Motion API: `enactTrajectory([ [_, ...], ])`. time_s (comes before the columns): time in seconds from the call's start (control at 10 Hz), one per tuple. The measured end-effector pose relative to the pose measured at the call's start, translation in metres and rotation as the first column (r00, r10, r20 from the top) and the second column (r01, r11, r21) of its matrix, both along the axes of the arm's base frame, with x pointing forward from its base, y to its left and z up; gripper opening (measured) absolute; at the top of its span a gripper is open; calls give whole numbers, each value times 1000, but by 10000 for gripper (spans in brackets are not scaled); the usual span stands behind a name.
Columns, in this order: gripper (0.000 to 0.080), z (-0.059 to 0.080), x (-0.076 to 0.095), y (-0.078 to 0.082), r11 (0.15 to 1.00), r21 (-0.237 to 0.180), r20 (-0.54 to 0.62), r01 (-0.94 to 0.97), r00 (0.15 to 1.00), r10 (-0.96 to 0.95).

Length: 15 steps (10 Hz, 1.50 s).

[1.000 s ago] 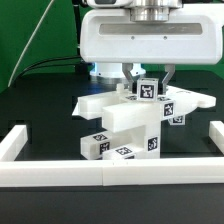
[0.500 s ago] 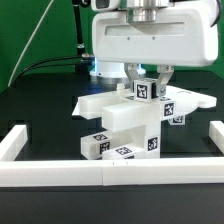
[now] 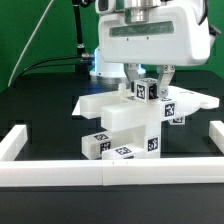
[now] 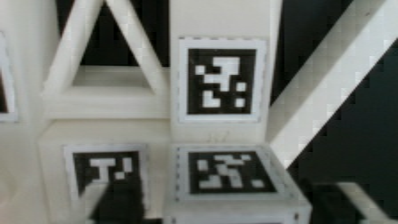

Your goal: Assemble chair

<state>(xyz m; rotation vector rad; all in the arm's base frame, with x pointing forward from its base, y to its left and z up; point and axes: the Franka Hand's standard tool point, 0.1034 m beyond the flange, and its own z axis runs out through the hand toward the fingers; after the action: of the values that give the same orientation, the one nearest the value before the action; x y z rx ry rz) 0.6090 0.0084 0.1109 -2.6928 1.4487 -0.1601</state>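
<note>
The partly built white chair [image 3: 128, 122] stands mid-table, a stack of tagged blocks and panels with flat pieces reaching out to both sides. A small tagged block [image 3: 148, 90] sits on top of it. My gripper [image 3: 149, 79] hangs straight over that block, opening around it, with one finger on each side. In the wrist view the same block [image 4: 222, 172] fills the space between the fingers, and a tagged upright of the chair's barred frame [image 4: 221, 85] rises behind it. The small tagged block is being released.
A long low white border rail [image 3: 110, 172] runs along the front, with side pieces at the exterior view's left [image 3: 18, 140] and right [image 3: 213, 135]. Cables trail over the black table at the back left.
The fingers have begun to open from the top block. The top block has turned with the gripper; the other chair pieces have not moved.
</note>
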Motion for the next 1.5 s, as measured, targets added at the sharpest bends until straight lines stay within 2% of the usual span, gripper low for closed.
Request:
enactTrajectory([
  [0.1,593,0,0,1,1000,-1,0,-13,1000,13],
  [0.2,593,1,0,3,976,-28,-17,-217,976,216],
  [0.3,640,3,0,1,911,-43,-28,-410,912,410],
  [0.4,647,0,-6,1,807,-45,-64,-588,808,585],
  [0.5,647,-3,-11,4,725,-39,-96,-688,725,683],
  [0.6,648,-2,-13,6,693,-57,-85,-718,695,714],
  [0.8,648,-2,-14,3,576,-66,-96,-815,580,809],
  [0.9,648,-2,-14,2,494,-71,-104,-867,499,861],
  [1.1,648,2,-6,-3,158,-76,-151,-984,168,974],
  [1.2,648,5,-2,-1,54,-73,-162,-996,66,985],
  [1.3,648,6,-1,-3,10,-71,-164,-997,21,986],
  [1.5,634,6,-1,-3,49,-71,-162,-996,60,985],
])
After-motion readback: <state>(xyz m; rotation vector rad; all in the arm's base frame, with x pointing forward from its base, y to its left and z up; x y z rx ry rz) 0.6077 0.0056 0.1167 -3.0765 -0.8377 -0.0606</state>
